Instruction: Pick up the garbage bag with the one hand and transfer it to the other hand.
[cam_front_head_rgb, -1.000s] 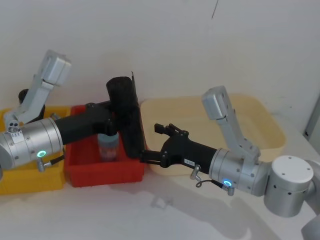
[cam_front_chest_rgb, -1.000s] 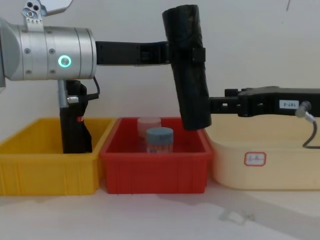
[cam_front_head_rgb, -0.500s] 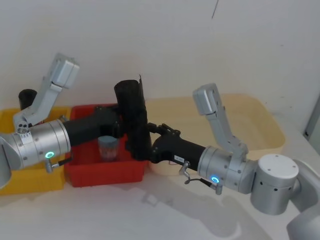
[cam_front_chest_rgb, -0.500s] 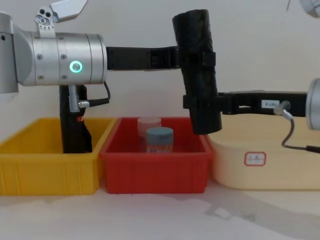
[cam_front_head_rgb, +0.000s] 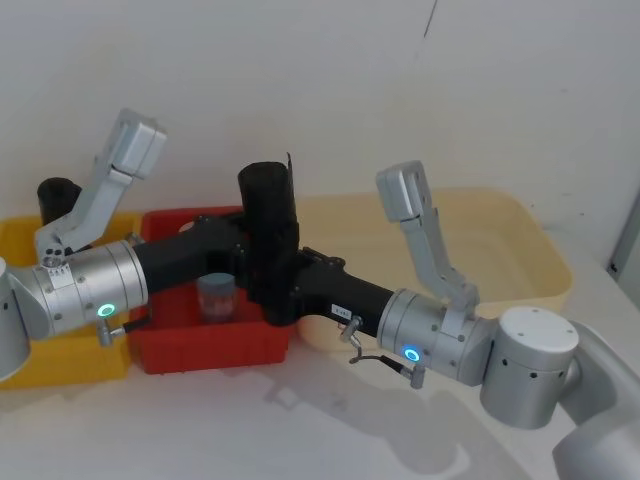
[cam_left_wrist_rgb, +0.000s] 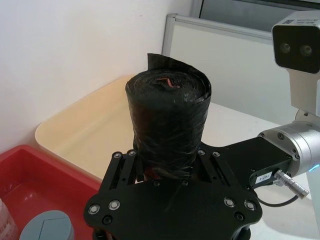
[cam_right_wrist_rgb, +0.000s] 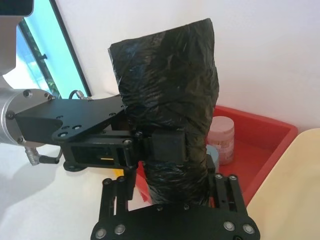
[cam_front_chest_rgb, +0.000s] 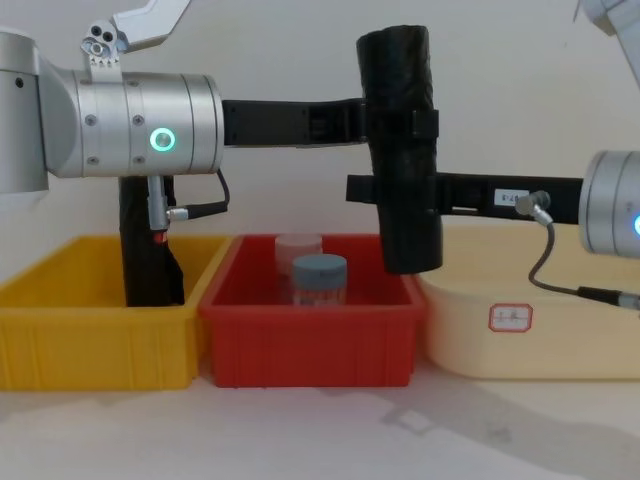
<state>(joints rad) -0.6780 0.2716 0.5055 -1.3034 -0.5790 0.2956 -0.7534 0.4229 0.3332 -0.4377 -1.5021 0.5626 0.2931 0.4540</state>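
The garbage bag (cam_front_head_rgb: 268, 215) (cam_front_chest_rgb: 398, 60), a tall black roll, hangs upright above the right end of the red bin. My left gripper (cam_front_head_rgb: 255, 250) (cam_front_chest_rgb: 400, 122) (cam_left_wrist_rgb: 167, 155), with the green ring, is shut on its upper half. My right gripper (cam_front_head_rgb: 285, 290) (cam_front_chest_rgb: 370, 190) (cam_right_wrist_rgb: 175, 185), with the blue ring, reaches in from the right. Its open fingers straddle the roll's lower half, just below the left gripper. In the right wrist view a thin gap shows between one finger (cam_right_wrist_rgb: 125, 192) and the garbage bag (cam_right_wrist_rgb: 170, 95).
Below stand a yellow bin (cam_front_chest_rgb: 100, 340) holding another black roll (cam_front_chest_rgb: 148, 255), a red bin (cam_front_chest_rgb: 300, 340) with a grey-lidded jar (cam_front_chest_rgb: 320, 278) and a pink jar behind it, and a cream tub (cam_front_chest_rgb: 530, 320) under the right arm. The white wall is close behind.
The left gripper carried the bag slightly rightward. The right gripper slid left from beside the roll until its fingers came to straddle the lower half.
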